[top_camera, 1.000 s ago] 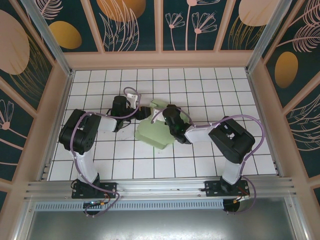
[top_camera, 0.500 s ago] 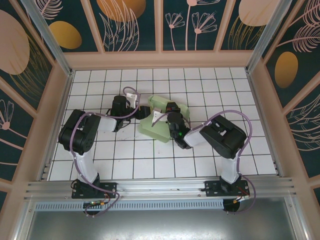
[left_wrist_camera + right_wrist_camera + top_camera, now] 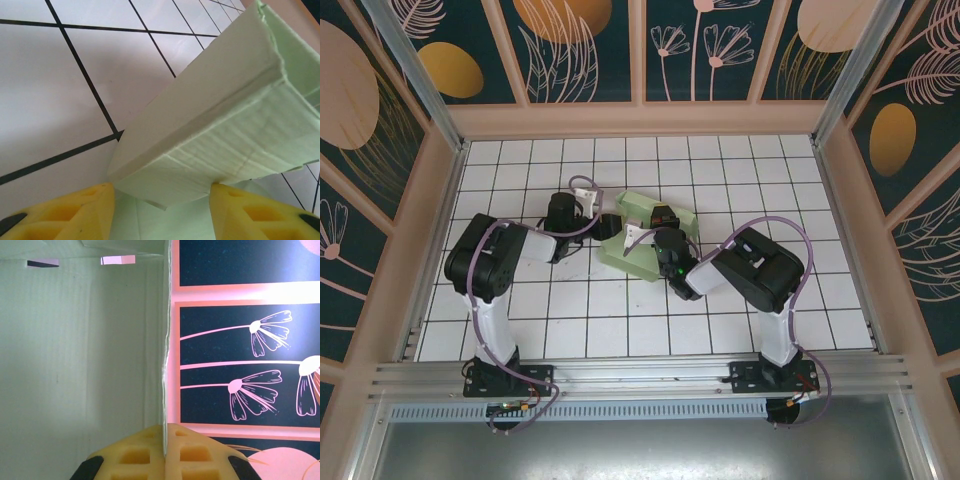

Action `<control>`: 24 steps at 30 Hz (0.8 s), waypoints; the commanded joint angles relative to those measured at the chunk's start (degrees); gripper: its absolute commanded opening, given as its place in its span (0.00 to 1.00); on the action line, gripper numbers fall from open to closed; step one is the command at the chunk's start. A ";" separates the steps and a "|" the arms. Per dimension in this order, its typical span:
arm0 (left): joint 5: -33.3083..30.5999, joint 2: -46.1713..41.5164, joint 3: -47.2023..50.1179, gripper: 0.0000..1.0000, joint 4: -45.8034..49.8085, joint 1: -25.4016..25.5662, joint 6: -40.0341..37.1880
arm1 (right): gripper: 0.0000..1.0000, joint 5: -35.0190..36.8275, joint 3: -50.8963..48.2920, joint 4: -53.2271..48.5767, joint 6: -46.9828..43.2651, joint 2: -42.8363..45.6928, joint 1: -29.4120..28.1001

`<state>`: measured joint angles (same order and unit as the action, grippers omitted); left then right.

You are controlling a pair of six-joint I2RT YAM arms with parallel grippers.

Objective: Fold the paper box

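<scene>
Standing bolted at the near edge of the white tiled worktop (image 3: 570, 330) with black grid lines, the two white-and-black robot arms bend inward toward the middle of the surface, the left arm (image 3: 485, 290) from the left and the right arm (image 3: 760, 275) from the right. Between their wrists lies the pale mint-green, matte thin-card paper box (image 3: 638, 205), partly folded, resting on the tiles near the centre of the worktop and slightly toward the far side. The left fingers (image 3: 611, 226) meet the box at its left edge. In the left wrist view their yellow pads (image 3: 75, 210) stand apart with a folded, doubled wall of the paper box (image 3: 215, 115) spanning the gap between them and a further card layer below; whether the pads press on the card cannot be told. The right fingers (image 3: 662, 217) sit over the box from the near right. In the right wrist view their yellow pads (image 3: 192, 455) are brought together on the thin edge of an upright card wall (image 3: 75, 355), clamping it. Beyond the box, peach-framed dark blue panels with pink line-drawn flowers (image 3: 590, 50) close the far side of the enclosure.
</scene>
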<state>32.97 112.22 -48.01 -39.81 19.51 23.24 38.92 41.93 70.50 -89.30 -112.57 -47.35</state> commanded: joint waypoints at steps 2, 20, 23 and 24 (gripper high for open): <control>1.02 1.36 -2.50 0.52 0.33 0.09 -2.11 | 0.00 -1.39 -0.63 1.50 1.24 -0.20 -0.19; 2.62 3.99 -6.95 0.50 2.02 0.18 -3.54 | 0.00 -1.59 -0.08 0.44 1.97 -1.83 -0.28; 3.33 4.43 -7.36 0.45 1.84 0.36 -3.57 | 0.00 -1.61 0.25 -0.65 2.85 -1.74 -0.33; 3.41 4.52 -7.41 0.44 1.96 0.37 -3.71 | 0.00 -1.57 0.34 -1.00 3.13 -1.73 -0.29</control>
<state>34.68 115.79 -53.56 -36.58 19.53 20.56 37.89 41.85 70.04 -87.96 -113.43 -47.35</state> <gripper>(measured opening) 0.447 0.043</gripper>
